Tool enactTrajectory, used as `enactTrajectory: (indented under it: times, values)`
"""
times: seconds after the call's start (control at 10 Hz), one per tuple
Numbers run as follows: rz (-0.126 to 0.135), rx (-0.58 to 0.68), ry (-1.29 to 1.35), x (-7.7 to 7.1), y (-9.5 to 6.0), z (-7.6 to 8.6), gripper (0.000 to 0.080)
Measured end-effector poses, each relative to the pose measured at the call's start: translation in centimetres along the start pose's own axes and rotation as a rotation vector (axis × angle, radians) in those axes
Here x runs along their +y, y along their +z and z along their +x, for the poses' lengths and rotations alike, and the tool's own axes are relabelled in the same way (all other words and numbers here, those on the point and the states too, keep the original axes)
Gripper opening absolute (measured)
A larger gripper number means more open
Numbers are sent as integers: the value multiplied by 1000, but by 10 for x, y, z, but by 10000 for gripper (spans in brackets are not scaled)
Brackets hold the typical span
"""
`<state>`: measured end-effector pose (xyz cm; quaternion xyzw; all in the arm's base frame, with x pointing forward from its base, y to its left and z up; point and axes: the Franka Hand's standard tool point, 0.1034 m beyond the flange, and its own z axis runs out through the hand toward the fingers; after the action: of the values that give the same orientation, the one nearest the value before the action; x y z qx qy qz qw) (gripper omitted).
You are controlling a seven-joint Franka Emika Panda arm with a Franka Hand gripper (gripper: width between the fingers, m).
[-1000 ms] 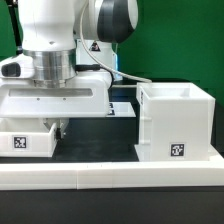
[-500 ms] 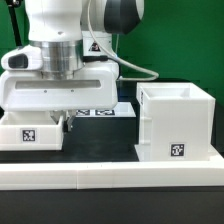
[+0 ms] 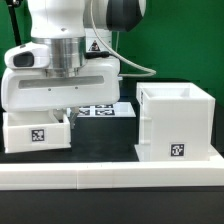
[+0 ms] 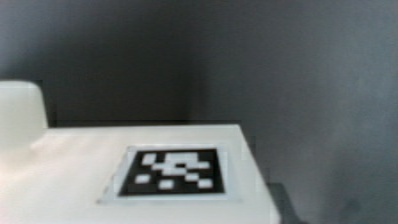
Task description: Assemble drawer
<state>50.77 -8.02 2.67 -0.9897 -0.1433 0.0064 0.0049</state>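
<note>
The white robot arm's two-finger gripper (image 3: pixel 66 114) hangs low over the black tabletop (image 3: pixel 105 140), on the exterior view's left. Its broad white hand body covers most of the fingers. Only the two grey fingertips show beneath it, right at the upper edge of the shallow white plastic tray (image 3: pixel 30 128), astride that tray's end wall on the exterior view's right. The pincer is clamped on the wall. The tray sits just below the hand and shows a black-and-white square tag (image 3: pixel 40 136) on the side facing the camera; whether its base touches the table is unclear. The tall, cube-like white plastic housing (image 3: pixel 175 125) stands upright and open-topped on the exterior view's right, well apart from the tray, with its own square tag (image 3: pixel 178 151) low on the front face. Between and behind the two parts lies the thin flat white marker board (image 3: pixel 100 110), with its tags partly showing under the hand. A long white border rail (image 3: pixel 110 172) runs across the foreground, and a green backdrop (image 3: pixel 170 40) fills the rear. The wrist view is blurred. It shows a flat white surface (image 4: pixel 71 150), probably part of the tray, bearing a square tag (image 4: pixel 175 170) against the dark table (image 4: pixel 231 60).
</note>
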Motion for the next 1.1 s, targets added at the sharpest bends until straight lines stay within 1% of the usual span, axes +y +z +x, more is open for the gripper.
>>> enactTrajectory:
  times: [0.2, 0.6, 0.9, 1.1]
  values:
    - [2, 0, -185, -3, 1, 1, 42]
    - [-2, -6, -436, 1, 1, -1, 42]
    - [-36, -33, -777, -10, 2, 8, 42]
    - [-37, -40, -873, -9, 2, 7, 42]
